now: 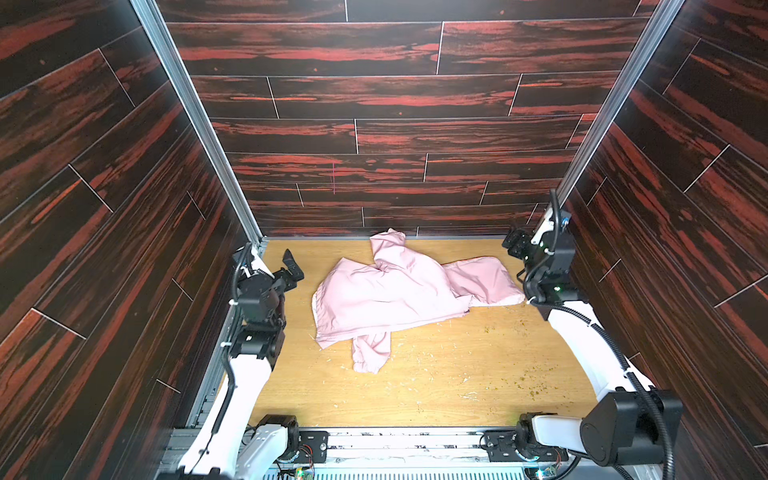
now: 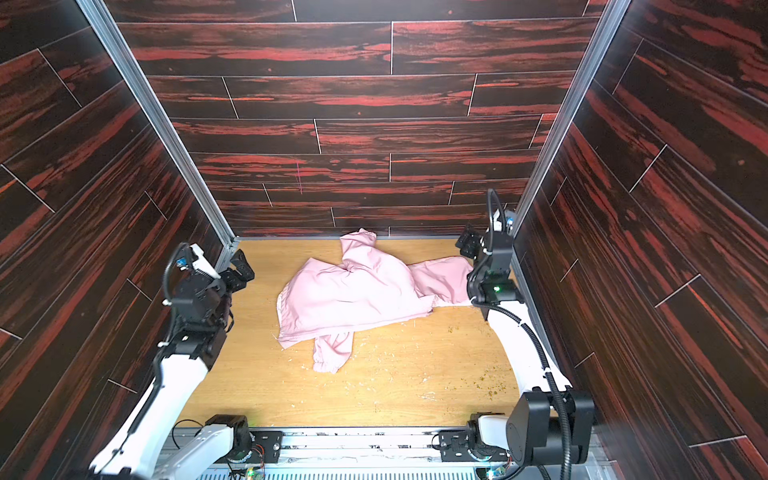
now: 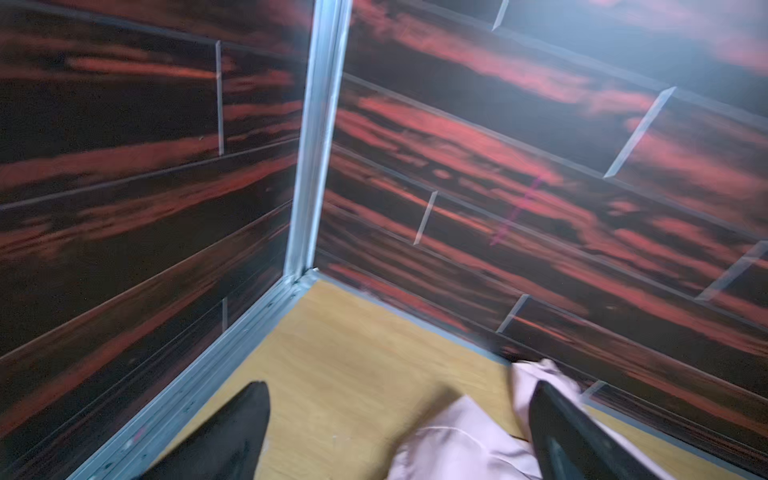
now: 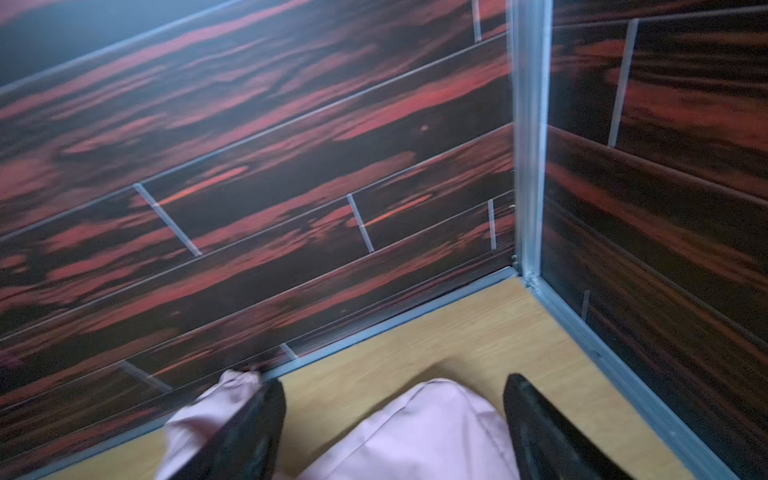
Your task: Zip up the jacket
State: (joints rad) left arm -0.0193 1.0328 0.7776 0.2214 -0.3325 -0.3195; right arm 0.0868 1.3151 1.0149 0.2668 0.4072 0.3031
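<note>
Jacket (image 1: pixel 395 291) lies crumpled on bench (image 1: pixel 415 395). Left claw (image 3: pixel 400 385) and right claw (image 4: pixel 395 379) both spread wide, holding nothing, near back corners.

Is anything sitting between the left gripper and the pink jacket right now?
Nothing visible does. In both top views, only bare table lies between the open left gripper and the jacket, which lies crumpled mid-table, apart from it.

Wooden table (image 1: pixel 415 395), crumpled pink jacket (image 1: pixel 386 295), scattered crumbs (image 1: pixel 536 386)
</note>
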